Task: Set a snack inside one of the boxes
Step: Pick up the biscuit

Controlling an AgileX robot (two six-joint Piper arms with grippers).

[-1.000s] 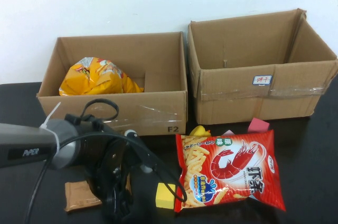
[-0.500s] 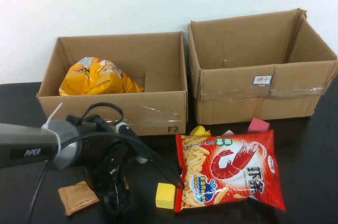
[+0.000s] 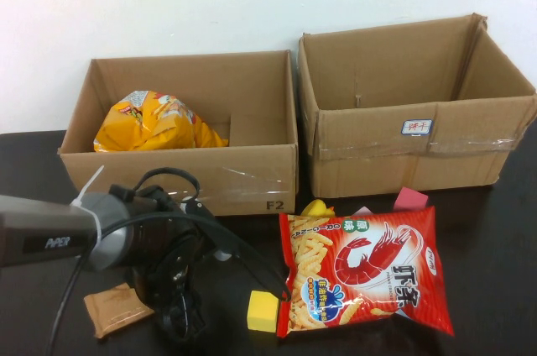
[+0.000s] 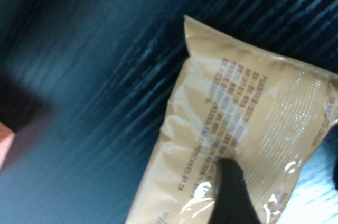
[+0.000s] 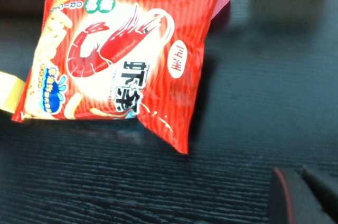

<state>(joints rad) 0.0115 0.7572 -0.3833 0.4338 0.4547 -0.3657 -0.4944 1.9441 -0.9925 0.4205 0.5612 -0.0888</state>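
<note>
A small brown snack packet (image 3: 117, 308) lies flat on the black table at the front left. My left gripper (image 3: 180, 319) points down over its right end. In the left wrist view the gripper (image 4: 285, 192) stands open, one finger (image 4: 230, 195) over the tan packet (image 4: 237, 118) and the other at the picture's edge. A red shrimp-chip bag (image 3: 365, 269) lies front centre, seen too in the right wrist view (image 5: 119, 60). The left box (image 3: 180, 173) holds a yellow chip bag (image 3: 155, 123); the right box (image 3: 411, 142) shows nothing inside. My right gripper (image 5: 302, 195) is shut, hovering over bare table beside the red bag.
A yellow cube (image 3: 263, 311) sits between my left gripper and the red bag. A pink block (image 3: 411, 199) and a small yellow item (image 3: 317, 207) lie behind the bag, in front of the boxes. Black cables loop over the left arm (image 3: 50, 234).
The brown packet has slid left but still lies partly under my left gripper. The left arm has drawn back slightly to the left.
</note>
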